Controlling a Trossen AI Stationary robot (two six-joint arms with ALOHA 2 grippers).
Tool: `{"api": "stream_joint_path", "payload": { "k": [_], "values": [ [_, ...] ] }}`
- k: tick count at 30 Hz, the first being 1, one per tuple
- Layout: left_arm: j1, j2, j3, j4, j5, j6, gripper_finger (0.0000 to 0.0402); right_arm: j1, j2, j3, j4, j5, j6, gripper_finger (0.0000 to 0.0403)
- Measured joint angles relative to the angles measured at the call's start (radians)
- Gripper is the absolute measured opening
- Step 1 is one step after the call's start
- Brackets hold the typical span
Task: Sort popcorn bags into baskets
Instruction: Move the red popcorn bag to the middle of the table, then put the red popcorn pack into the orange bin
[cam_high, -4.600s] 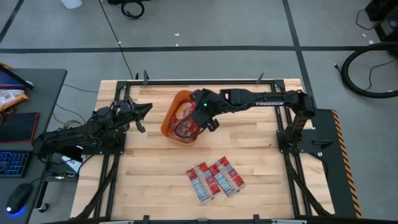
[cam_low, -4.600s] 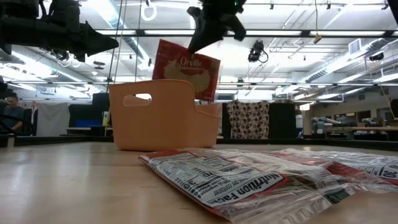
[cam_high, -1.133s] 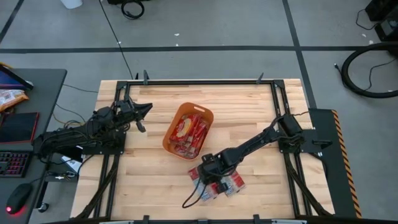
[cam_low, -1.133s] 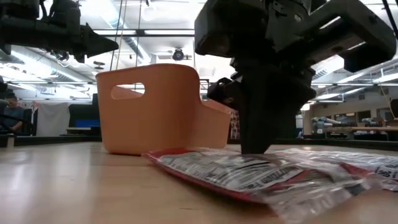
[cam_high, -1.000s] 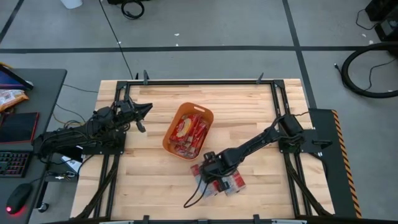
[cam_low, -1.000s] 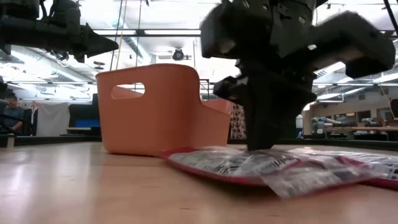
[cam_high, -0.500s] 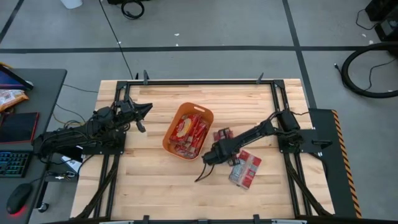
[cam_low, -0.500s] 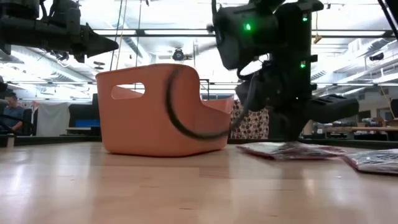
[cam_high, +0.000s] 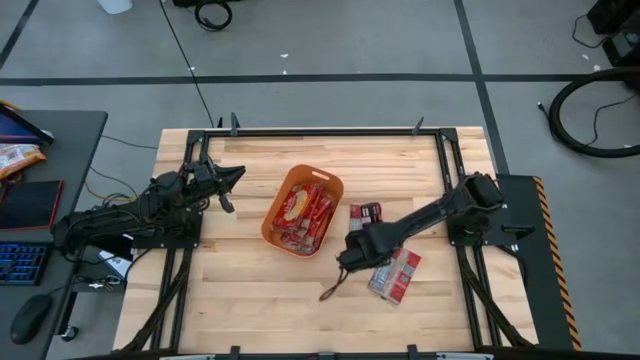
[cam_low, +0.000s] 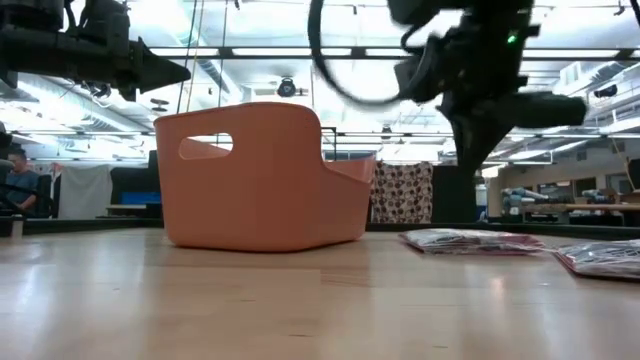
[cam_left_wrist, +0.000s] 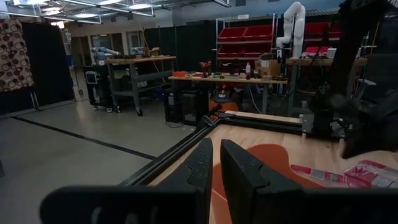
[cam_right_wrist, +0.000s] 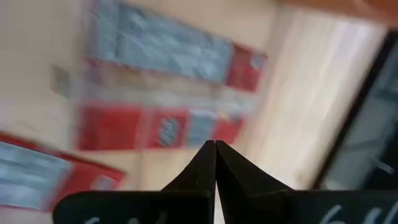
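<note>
Waiting at the left side of the table (cam_high: 240, 300), the left claw (cam_high: 229, 174) had its fingers nearly together and held nothing. The orange basket (cam_high: 275, 215) sat mid-table with popcorn bags (cam_high: 305, 208) inside. Just right of it, the right claw (cam_high: 347, 257) was pinched closed and empty, with two loose bags (cam_high: 393, 274) beside it.

light: bright ceiling strips, low view | blur: right wrist view heavily smeared | shadows: soft
</note>
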Motion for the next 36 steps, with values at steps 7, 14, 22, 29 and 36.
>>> {"api": "stream_joint_path", "payload": {
  "k": [7, 14, 22, 29, 36],
  "values": [
    [0.000, 0.000, 0.000, -0.003, 0.000, 0.000, 0.0036, 0.082, -0.093, -0.154, 0.268, -0.269, 0.052, 0.0011],
    [0.000, 0.000, 0.000, -0.003, 0.000, -0.001, 0.0036, 0.085, -0.230, -0.387, 0.387, -0.495, 0.250, 0.0010],
    [0.000, 0.000, 0.000, 0.004, 0.000, 0.000, 0.0036, 0.024, -0.285, -0.583, 0.551, -0.531, 0.282, 0.0010],
    [0.000, 0.000, 0.000, 0.007, 0.000, -0.001, 0.0036, -0.060, -0.273, -0.560, 0.512, -0.092, 0.026, 0.0010],
    [0.000, 0.000, 0.000, 0.003, 0.000, 0.000, 0.0036, -0.142, -0.276, -0.500, 0.506, 0.137, -0.063, 0.0010]
  ]
}}
